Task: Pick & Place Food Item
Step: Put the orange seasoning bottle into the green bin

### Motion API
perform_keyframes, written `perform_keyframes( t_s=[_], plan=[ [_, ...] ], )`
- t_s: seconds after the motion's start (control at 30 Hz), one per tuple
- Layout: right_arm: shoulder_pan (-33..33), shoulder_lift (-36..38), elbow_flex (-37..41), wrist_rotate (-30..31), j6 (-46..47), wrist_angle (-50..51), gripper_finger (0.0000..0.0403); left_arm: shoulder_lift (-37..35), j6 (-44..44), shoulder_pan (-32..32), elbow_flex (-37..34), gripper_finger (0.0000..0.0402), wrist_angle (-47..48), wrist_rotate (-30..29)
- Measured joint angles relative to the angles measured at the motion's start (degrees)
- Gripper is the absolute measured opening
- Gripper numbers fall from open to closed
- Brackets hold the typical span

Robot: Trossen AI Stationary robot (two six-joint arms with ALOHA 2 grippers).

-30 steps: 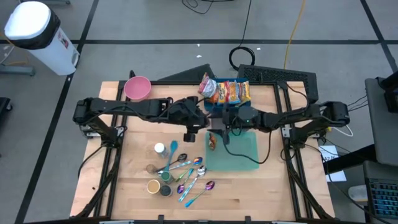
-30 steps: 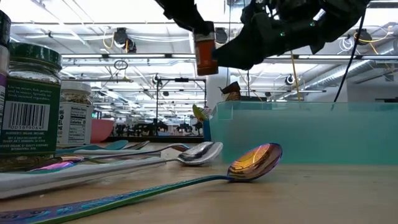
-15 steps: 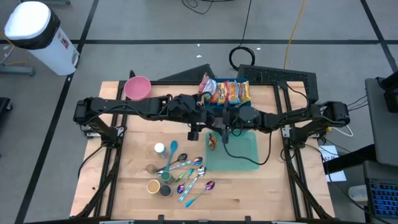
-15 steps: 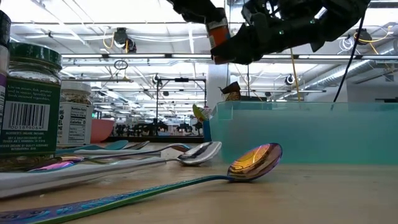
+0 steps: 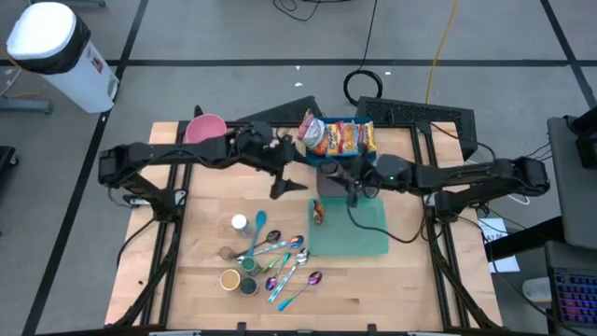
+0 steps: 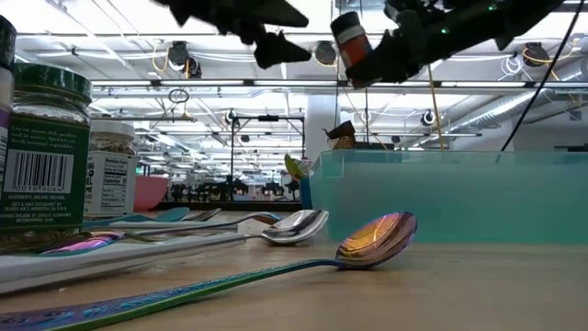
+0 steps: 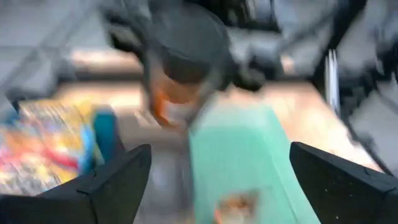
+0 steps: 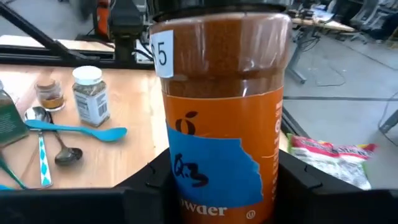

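Progress: the spice jar (image 8: pixel 221 118) is off the surface (image 5: pixel 196 275) and gripped in the air; setting it down is still to do, and the pictures do not show where it belongs
Right pincer (image 8: pixel 217 186): closed around the jar's lower body, hanging above the far edge of the teal tray (image 5: pixel 359 233), near the middle of the surface
Left pincer (image 7: pixel 211 180): fingers spread wide and empty, just beside the jar, toward the far edge
Jar contents: brown powder, dark lid on
Teal tray: one small food item (image 5: pixel 318 213) lies at its left edge
Blue bin (image 5: pixel 328 159): at the far edge, holds snack packets (image 5: pixel 338 137)
Pink bowl (image 5: pixel 205 132): far-left area, contents not visible
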State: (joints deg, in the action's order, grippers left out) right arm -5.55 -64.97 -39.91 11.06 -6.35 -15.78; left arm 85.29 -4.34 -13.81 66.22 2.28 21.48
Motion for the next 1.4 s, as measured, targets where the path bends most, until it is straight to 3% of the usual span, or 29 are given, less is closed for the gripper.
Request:
perform_keyframes(
  t_s=[0.17, 0.3, 0.43, 0.63, 0.8, 0.93, 1.1, 1.4],
  plan=[
    [0.0, 0.6, 4.5, -1.0, -0.4, -11.6, 0.0155, 3.7, 7.4, -0.8, -13.3, 0.0355, -39.4, -3.6],
    [-0.3, -1.5, 5.6, -2.3, -0.7, -16.6, 0.0155, 9.2, 7.8, 0.2, -16.6, 0.0337, -53.4, -5.4],
    [-0.9, -4.6, 5.8, -2.4, -0.4, -20.0, 0.0155, 12.8, 5.3, 1.6, -14.6, 0.0331, -54.6, -6.2],
    [-2.0, -10.5, 5.0, -8.7, 0.5, -27.0, 0.0157, 15.6, 1.2, 3.6, -10.9, 0.033, -54.2, -6.6],
    [-2.0, -12.7, 3.6, -10.2, 0.9, -27.2, 0.0156, 15.7, -0.3, 3.9, -9.0, 0.0324, -48.2, -7.3],
    [-2.0, -11.8, 3.6, -9.6, 0.8, -25.8, 0.0165, 15.7, 0.0, 3.8, -8.9, 0.0272, -46.7, -7.7],
    [-2.1, -7.3, 3.5, -9.7, 0.7, -17.6, 0.0184, 15.1, -0.2, 3.9, -8.6, 0.0139, -42.8, -7.8],
    [-2.2, 3.6, 3.7, -3.9, 3.4, -0.5, 0.0246, 12.5, -4.5, 2.9, -8.9, 0.0131, -36.8, -5.7]
  ],
)
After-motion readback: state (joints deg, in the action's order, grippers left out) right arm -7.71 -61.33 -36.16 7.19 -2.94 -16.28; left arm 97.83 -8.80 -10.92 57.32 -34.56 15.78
